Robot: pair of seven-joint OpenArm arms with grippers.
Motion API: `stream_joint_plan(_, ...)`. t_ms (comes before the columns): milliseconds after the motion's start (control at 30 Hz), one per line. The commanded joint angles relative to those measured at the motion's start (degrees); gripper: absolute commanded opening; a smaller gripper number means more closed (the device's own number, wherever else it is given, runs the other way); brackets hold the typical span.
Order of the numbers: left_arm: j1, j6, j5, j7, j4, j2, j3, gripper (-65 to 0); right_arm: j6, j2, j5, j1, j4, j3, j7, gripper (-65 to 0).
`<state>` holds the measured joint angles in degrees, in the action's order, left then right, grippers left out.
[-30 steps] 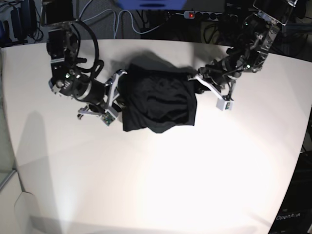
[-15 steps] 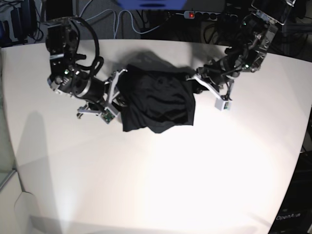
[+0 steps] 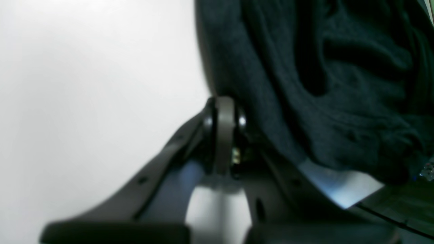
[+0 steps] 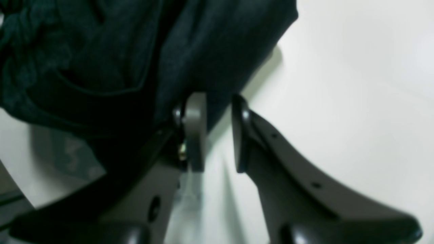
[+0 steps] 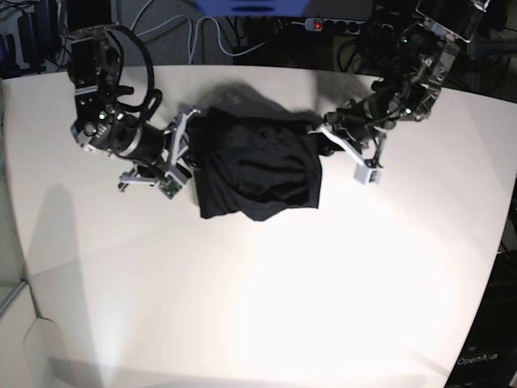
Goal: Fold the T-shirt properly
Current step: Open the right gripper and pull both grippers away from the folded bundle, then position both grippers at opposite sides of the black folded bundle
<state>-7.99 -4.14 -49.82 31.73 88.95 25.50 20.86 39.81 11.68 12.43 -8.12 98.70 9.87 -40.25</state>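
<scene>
Held bunched above the white surface (image 5: 266, 307), the T-shirt (image 5: 258, 166) looks light, limp and floppy; its edges suit pinching. Left fingers (image 3: 223, 112) clenched on its edge; right fingers (image 4: 195, 115) part shut, holding its cloth.

A white table (image 5: 266, 307) fills the view — behind it, cables (image 5: 198, 36) and a power strip (image 5: 335, 26).

T-shirt (image 5: 258, 166) – soft matt black cloth, wrinkled; table (image 5: 266, 307) – smooth white, slight sheen.
</scene>
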Motion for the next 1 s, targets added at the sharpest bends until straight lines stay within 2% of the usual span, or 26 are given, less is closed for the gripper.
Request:
stream_joint_plan(0, 0.8, -0.1, 0.3, 0.4, 0.4, -0.2, 0.9, -63.6, 0.2, 0.7, 0.6, 0.9, 1.1, -0.2, 1.3, -53.7)
stream_joint_plan(200, 2.2, -0.1, 0.3, 0.1, 0.4, -1.3, 5.2, -63.6, 0.2, 4.8, 0.6, 1.5, 1.0, -2.2, 1.4, -53.7)
stream_joint_plan(367, 2.9, -0.1, 0.4, 0.4, 0.1, -3.1, 6.6, -63.6, 0.2, 6.0, 0.7, 2.5, 1.1, -6.2, 1.2, -53.7)
stream_joint_plan(600, 5.0, -0.1, 0.3, 0.4, 0.2, -5.0, 6.5, -63.6, 0.2, 7.6, 0.7, 2.4, 1.1, -7.5, 1.3, -53.7)
stream_joint_plan(800, 5.0, -0.1, -0.2, 0.4, 0.6, -4.7, 6.2, -63.6, 0.2, 8.8, 0.8, 2.3, 1.1, -7.7, 0.9, -53.4)
stream_joint_plan(967, 4.9, -0.1, -0.2, 0.1, 0.6, -2.9, 6.1, -63.6, 0.2, 8.1, 0.8, 1.5, 1.1, -7.7, 1.2, -53.0)
